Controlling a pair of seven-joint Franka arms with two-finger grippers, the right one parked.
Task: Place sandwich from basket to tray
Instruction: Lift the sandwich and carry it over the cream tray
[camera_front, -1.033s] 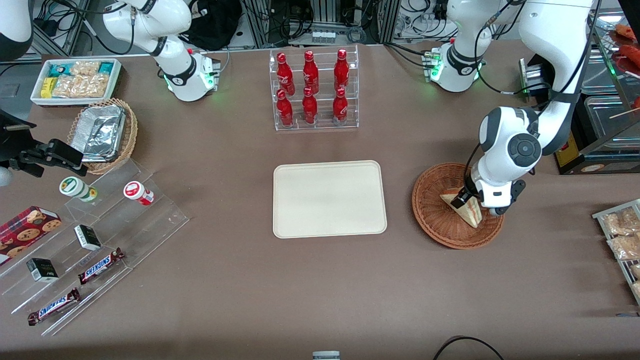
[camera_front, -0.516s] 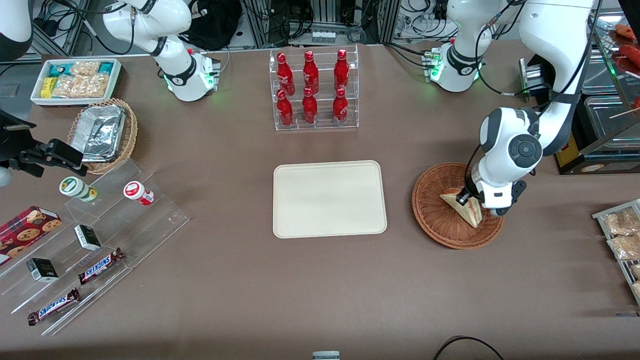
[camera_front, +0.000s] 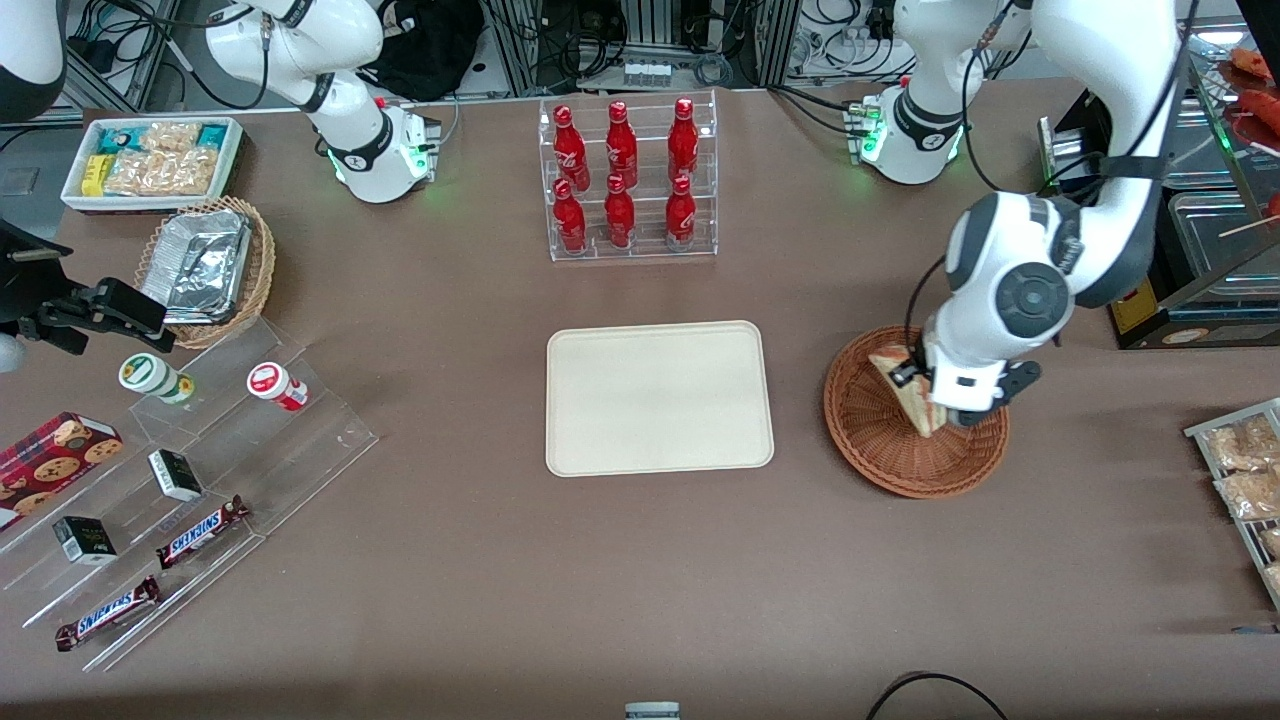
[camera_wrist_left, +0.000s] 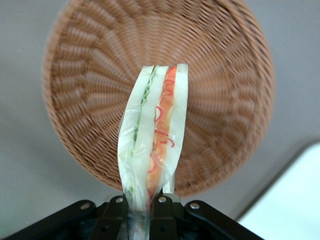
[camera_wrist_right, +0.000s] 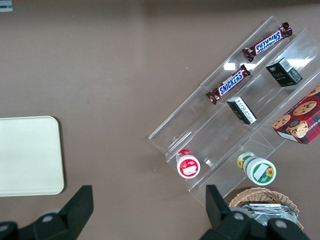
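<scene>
Up close, tool (camera_wrist_left: 142, 212) pinching sandwich (camera_wrist_left: 155, 135), basket (camera_wrist_left: 90, 115) beneath

Front view looks down over the table; both wrist views face downward, sharing the tray (camera_front: 660, 397).

- basket (camera_wrist_left: 90, 100): rough woven wicker, reddish-brown
- sandwich (camera_wrist_left: 155, 135): glossy clear plastic wrap
- tray (camera_front: 660, 398): smooth matt cream
- gripper (camera_wrist_left: 142, 212): matt black jaws
- worktop (camera_front: 600, 570): matt brown
</scene>
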